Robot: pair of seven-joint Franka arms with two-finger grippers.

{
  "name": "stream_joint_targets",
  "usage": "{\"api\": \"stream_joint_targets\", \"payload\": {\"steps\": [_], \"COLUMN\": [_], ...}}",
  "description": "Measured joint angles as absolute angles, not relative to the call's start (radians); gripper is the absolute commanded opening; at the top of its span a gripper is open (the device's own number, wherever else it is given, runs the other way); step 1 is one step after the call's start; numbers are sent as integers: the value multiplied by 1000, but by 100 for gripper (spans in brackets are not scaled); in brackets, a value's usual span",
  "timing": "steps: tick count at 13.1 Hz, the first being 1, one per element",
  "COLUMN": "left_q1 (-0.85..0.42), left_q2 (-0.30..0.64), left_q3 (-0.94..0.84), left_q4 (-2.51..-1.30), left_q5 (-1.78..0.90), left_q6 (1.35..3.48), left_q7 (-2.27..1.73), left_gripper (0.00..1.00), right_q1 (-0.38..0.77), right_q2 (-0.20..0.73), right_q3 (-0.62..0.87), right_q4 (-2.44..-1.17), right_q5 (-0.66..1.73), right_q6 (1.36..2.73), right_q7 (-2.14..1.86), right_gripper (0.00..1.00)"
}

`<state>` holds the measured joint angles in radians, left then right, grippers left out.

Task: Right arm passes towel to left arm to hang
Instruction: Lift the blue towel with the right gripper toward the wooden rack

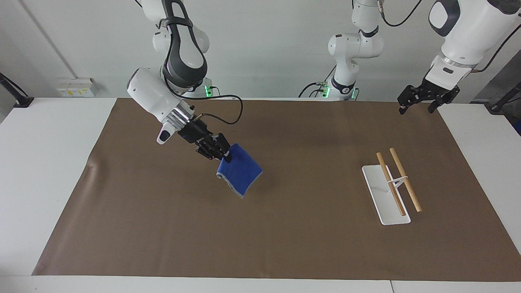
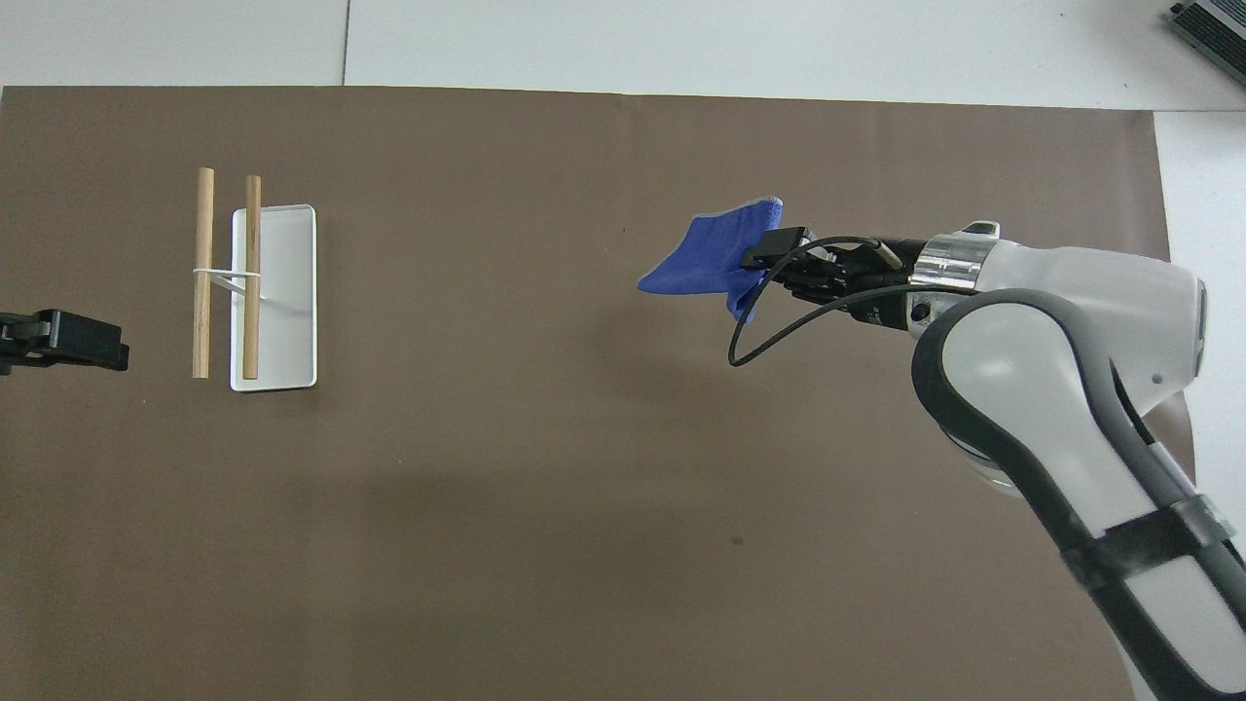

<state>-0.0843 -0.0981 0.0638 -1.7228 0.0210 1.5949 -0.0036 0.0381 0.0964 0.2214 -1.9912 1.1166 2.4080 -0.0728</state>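
Note:
The bright-blue towel [image 1: 241,173] hangs in the air from my right gripper [image 1: 225,155], which is shut on its upper corner, above the brown mat between its middle and the right arm's end. In the overhead view the towel [image 2: 709,259] droops from the same gripper [image 2: 765,255]. My left gripper [image 1: 421,101] waits raised over the mat's edge at the left arm's end, apart from the towel; its black tip shows at the edge of the overhead view [image 2: 60,340].
A white tray [image 1: 381,197] with two wooden rods [image 1: 403,179] on a wire stand sits on the mat toward the left arm's end; it also shows in the overhead view [image 2: 288,292]. The brown mat [image 1: 260,236] covers most of the white table.

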Motion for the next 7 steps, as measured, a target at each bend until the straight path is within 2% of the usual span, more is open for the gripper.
{"api": "stream_joint_targets", "payload": {"steps": [3, 7], "left_q1": [-86, -92], "left_q2": [-99, -101], "left_q3": [46, -71], "left_q4": [-1719, -1719], "left_q5": [21, 21], "left_q6": [1595, 1589], "left_q7": [-3, -196], "left_gripper": [100, 100], "right_q1": [68, 299], "right_q2": [97, 109], "right_q3": [291, 308], "right_q4": [-1982, -1940], "right_q5": [1302, 1499], "right_q6": [2478, 2764], "right_q7": [-9, 114], "right_gripper": [0, 0]}}
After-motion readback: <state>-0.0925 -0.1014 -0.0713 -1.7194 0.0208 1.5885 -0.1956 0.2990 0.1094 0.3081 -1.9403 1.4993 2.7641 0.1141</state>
